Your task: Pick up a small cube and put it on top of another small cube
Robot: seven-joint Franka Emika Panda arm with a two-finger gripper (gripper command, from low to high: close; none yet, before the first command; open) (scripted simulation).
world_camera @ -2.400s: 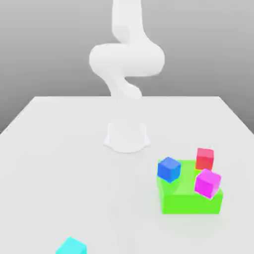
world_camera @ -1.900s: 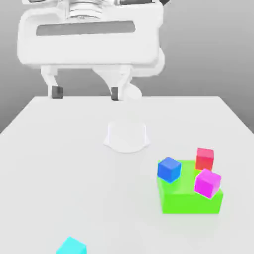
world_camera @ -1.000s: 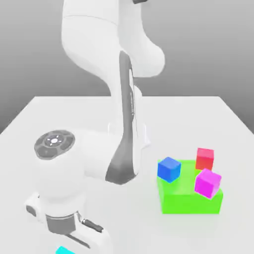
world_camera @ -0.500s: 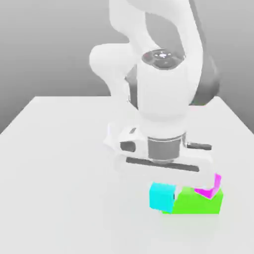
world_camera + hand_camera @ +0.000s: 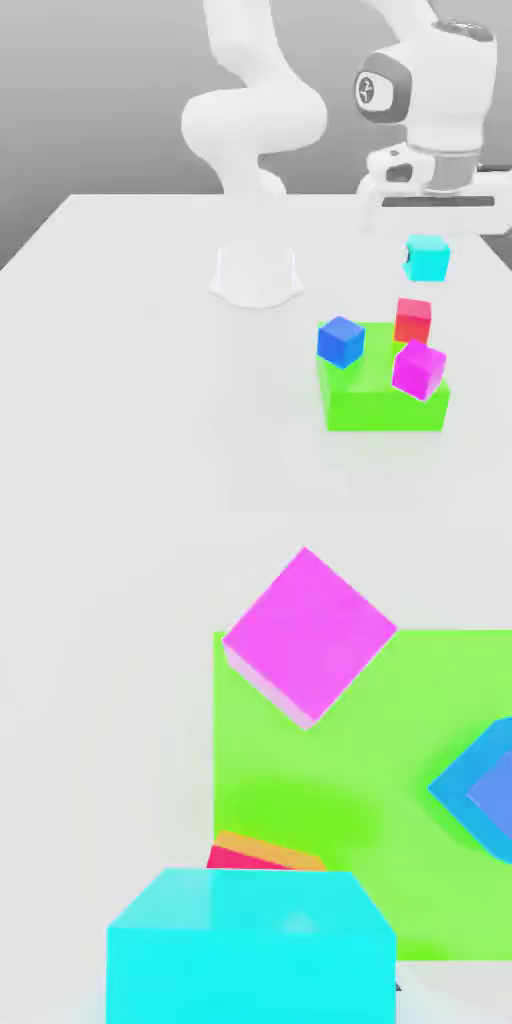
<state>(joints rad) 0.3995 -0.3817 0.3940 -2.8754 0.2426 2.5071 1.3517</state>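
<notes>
Gripper [image 5: 428, 238], upper right of the exterior view, jaws closed on the cyan cube [image 5: 427, 259]; red cube [image 5: 413, 320], apparently the target, lies below; align faces squarely, lower gently, release only upon full contact.

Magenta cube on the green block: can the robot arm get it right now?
Probably not yet: its hand already holds the cyan cube, though nothing seems to cover the magenta cube.

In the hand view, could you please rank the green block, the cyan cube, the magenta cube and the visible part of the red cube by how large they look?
1. Green block
2. Cyan cube
3. Magenta cube
4. Red cube
</notes>
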